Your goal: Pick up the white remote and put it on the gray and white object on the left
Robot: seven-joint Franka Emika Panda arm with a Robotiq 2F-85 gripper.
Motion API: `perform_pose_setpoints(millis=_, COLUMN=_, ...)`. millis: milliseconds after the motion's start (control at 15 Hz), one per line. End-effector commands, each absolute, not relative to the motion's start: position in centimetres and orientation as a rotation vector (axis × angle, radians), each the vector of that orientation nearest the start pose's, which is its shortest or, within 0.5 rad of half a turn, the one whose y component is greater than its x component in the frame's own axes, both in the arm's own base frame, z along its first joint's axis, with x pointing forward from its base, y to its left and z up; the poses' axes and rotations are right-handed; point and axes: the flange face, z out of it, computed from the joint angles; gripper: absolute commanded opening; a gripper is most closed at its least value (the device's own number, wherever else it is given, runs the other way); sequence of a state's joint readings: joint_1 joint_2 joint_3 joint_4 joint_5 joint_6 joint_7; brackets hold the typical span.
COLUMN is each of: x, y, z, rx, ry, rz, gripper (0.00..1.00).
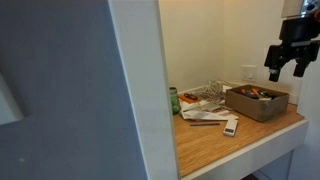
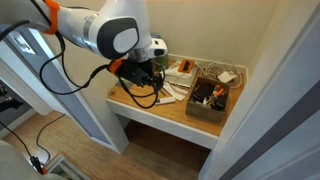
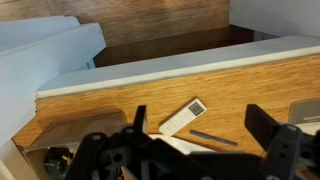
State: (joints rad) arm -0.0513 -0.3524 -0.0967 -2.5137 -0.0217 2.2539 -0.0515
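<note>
The white remote [image 3: 183,117] lies flat on the wooden shelf and also shows in an exterior view [image 1: 231,125], in front of the brown box. A pale gray and white sheet-like object [image 1: 205,108] lies beside it, and its edge shows in the wrist view [image 3: 183,144]. My gripper [image 3: 198,112] is open and empty, well above the shelf, with the remote between its fingers in the wrist view. In both exterior views it hangs high over the shelf [image 1: 286,72] [image 2: 140,80]. The remote also shows in the exterior view from above.
A brown cardboard box [image 1: 255,100] full of small items stands on the shelf [image 1: 260,135]. A green can [image 1: 174,100] stands by the wall. A thin dark stick [image 3: 214,138] lies next to the remote. Walls close in the shelf.
</note>
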Motion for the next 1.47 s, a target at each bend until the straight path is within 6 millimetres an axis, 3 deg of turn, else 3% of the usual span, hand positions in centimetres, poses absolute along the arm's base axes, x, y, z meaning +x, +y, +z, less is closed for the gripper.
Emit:
perform_pose_setpoints(millis=0, x=42.6, y=-6.4, z=41.4, rx=-3.129, ry=0.124, rz=-0.144, gripper=1.00)
perform_pose_setpoints(millis=867, x=42.6, y=-6.4, z=41.4, rx=-3.129, ry=0.124, rz=-0.144, gripper=1.00)
perform_pose_setpoints(millis=1067, x=44.4, y=-6.9, z=40.3, rx=-3.055, ry=0.192, rz=-0.116, gripper=1.00)
perform_pose_setpoints(millis=1400, x=48.2, y=-6.8, z=36.6, rx=-2.969, ry=0.465, rz=-0.011, gripper=1.00)
